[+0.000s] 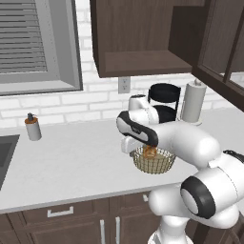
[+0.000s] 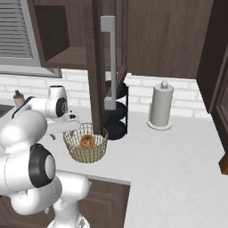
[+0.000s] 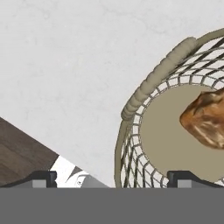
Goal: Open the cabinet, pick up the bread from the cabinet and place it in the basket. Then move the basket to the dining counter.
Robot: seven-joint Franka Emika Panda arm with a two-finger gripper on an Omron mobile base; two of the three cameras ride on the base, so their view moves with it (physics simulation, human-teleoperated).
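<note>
Bread (image 2: pixel 86 141) lies inside the basket (image 2: pixel 71 141), on the pale bottom, resting toward one side rather than dead centre. In the hand view the roll (image 3: pixel 205 119) sits at the right edge of the picture, with the woven rim (image 3: pixel 153 78) curving round it.

Basket stands upright on the light grey desk (image 1: pixel 71 162), close to the near edge, just in front of the open cabinet door (image 2: pixel 95 62). Long silver handle (image 2: pixel 110 62) on that door hangs above and slightly right of the basket.

Cabinet (image 1: pixel 138 38) open overhead, its lower shelf bare in the left base view.

Fingers (image 3: pixel 111 178) spread as wide as they go, nothing between them. One tip (image 3: pixel 41 178) over bare desk near the edge, the other (image 3: pixel 186 177) over the basket's inside; the rim passes between the two. Cannot tell whether either tip touches the wire. The hand (image 1: pixel 136 143) hangs at the left side of the basket.

Far side of the desk: paper towel roll (image 2: pixel 160 107) upright to the right, dark round rack (image 1: pixel 164 102) against the wall behind the basket, small bottle (image 1: pixel 32 127) well off to the left near the sink (image 1: pixel 5 150). Window with blinds (image 1: pixel 28 43) above the sink.
</note>
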